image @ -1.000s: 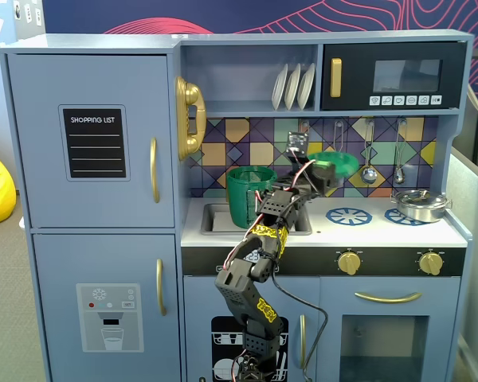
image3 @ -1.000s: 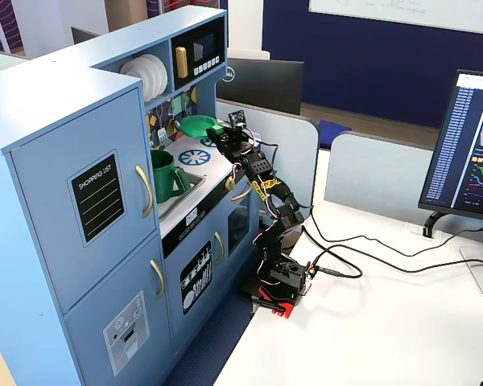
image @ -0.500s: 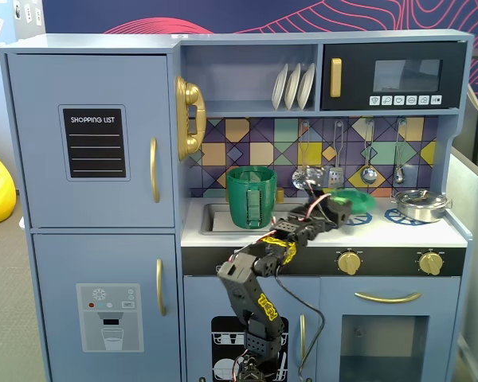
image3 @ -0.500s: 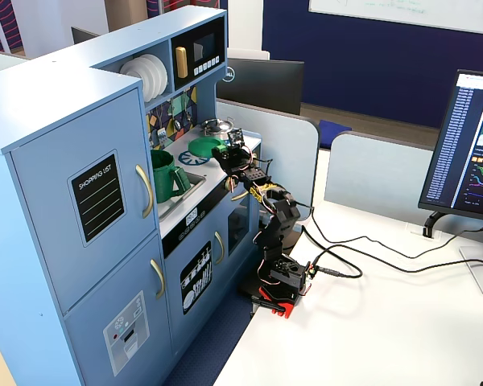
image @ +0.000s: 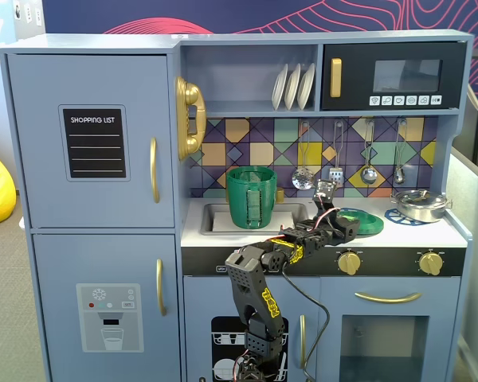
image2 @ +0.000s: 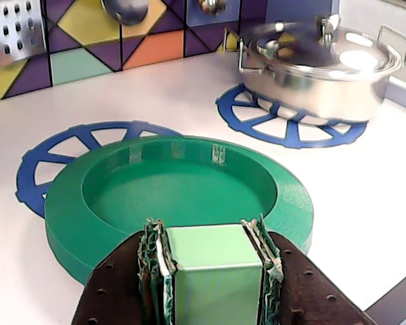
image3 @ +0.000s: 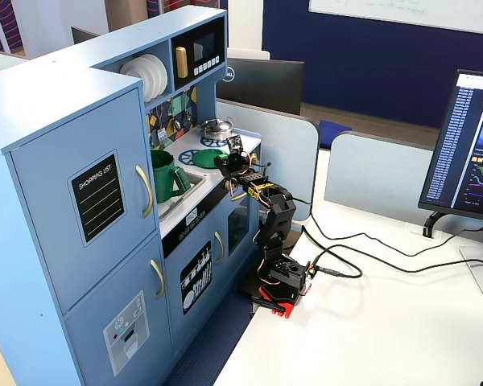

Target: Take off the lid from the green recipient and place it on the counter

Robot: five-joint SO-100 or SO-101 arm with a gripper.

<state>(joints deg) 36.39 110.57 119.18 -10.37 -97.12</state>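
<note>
On the pale stovetop filling the wrist view, the lid lay upside down over a blue burner ring at frame centre, its knob pinched in the tool, which should probably part gently before rising.

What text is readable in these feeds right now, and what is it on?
"SHOPPING LIST": black board on the upper left cabinet door, also readable in the other fixed view.
Microwave buttons: icons, too small to read.
Yellow stickers on the arm: print too blurred to read.
Monitor: text too small to read.
Wrist view: no text.
</note>
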